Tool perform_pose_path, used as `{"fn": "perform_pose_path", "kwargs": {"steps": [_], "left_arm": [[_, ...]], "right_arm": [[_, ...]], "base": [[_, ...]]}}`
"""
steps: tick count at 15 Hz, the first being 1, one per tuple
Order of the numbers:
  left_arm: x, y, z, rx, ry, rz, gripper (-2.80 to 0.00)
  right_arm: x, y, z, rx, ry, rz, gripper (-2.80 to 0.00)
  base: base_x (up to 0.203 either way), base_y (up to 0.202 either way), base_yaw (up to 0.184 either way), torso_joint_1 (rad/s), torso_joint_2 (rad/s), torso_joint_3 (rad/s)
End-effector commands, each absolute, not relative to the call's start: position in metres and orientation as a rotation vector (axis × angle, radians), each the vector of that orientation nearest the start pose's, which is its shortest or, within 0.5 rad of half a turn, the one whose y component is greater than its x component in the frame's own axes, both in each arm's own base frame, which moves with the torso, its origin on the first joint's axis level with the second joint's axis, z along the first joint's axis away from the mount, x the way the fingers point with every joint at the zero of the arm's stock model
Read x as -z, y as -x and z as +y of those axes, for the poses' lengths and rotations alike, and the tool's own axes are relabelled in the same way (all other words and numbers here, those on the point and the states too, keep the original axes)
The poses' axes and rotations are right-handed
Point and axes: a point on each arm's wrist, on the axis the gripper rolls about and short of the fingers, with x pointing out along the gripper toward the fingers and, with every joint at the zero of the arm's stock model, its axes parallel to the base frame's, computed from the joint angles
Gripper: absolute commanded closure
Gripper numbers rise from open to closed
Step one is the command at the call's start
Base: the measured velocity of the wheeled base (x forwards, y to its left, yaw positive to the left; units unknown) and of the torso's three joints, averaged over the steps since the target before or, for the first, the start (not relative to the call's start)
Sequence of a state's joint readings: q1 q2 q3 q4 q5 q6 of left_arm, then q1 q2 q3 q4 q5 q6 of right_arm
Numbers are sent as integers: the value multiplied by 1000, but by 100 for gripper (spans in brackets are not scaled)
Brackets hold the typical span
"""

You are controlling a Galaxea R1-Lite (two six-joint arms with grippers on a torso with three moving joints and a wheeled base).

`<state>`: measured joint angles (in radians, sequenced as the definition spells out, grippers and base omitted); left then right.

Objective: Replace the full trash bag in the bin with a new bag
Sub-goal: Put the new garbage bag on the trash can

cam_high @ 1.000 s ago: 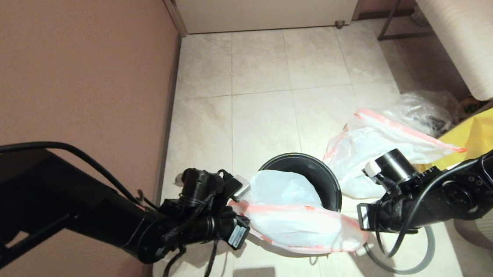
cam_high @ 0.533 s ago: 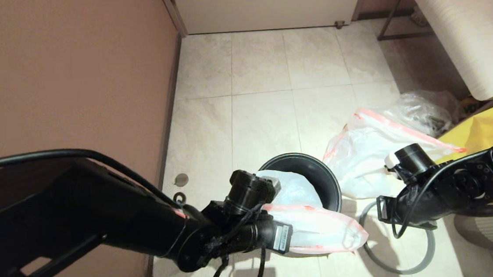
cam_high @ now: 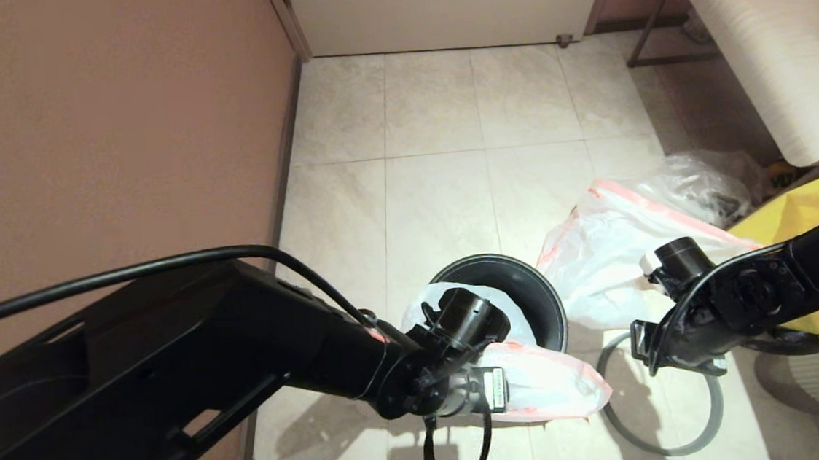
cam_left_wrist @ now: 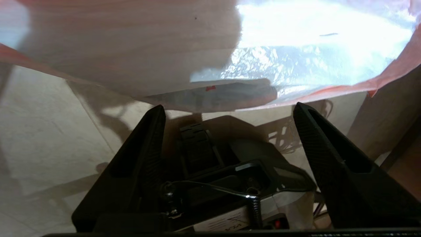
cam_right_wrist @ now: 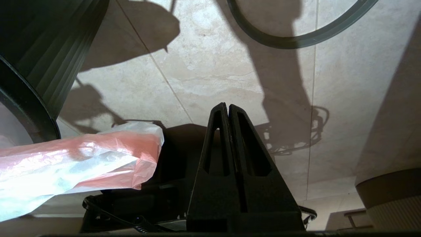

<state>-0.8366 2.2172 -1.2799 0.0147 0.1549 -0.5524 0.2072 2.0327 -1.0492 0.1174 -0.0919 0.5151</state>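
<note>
Left end effector (cam_left_wrist: 227,110) spread; right end effector (cam_right_wrist: 228,107) closed

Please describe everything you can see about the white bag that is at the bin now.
The white bag is thin, crinkled, translucent plastic with an orange-red band along its open edge. One part sits inside the black bin; the rest drapes over the near rim and hangs loosely outside, toward the floor. It is not spread around the rim. The left gripper is open just beside its hem, holding nothing. The right gripper is shut, apart from the bag.
</note>
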Motion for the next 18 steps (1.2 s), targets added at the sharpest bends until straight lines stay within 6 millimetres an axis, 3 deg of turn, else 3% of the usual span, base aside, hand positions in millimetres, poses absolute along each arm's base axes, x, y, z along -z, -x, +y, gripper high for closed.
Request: {"fn": "perform_pose_path", "kwargs": {"steps": [1, 9, 18], "left_arm": [[-50, -276, -304, 346, 56, 1000, -280], [-36, -285, -308, 238, 36, 1029, -280], [-15, -318, -306, 10, 47, 912, -280]], "right_arm": [[-75, -337, 68, 189, -297, 1091, 0], [-86, -349, 64, 230, -299, 1092, 0], [-87, -345, 68, 235, -317, 1096, 0]], "base": [[0, 0, 0, 0, 0, 0], [0, 0, 0, 0, 0, 0], [0, 0, 0, 0, 0, 0]]}}
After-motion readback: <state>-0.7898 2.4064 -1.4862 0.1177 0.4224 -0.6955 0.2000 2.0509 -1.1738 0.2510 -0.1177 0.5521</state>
